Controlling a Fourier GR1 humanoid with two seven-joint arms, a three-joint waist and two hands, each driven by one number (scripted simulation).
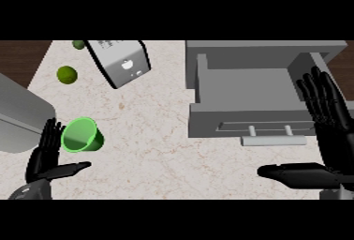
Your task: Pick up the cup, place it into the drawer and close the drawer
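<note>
cup [83, 136] on counter [152, 157], not in drawer yet | left hand [46, 152] flat open just beside cup, holding nothing, set to grab | drawer [242, 91] open, waiting for cup | right hand [330, 123] open, empty, beside drawer

- The left hand [43, 161] is cut off at the wrist by the lower edge. Whether its fingers touch the green cup [81, 135] cannot be told.
- The right hand [335, 150] runs off the right edge and hides part of the open drawer's [242, 89] right wall.
- A grey block [21, 117] is cut by the left edge; what it is cannot be told.
- A small green ball [78, 44] sits half hidden behind a tilted grey box [121, 63].
</note>
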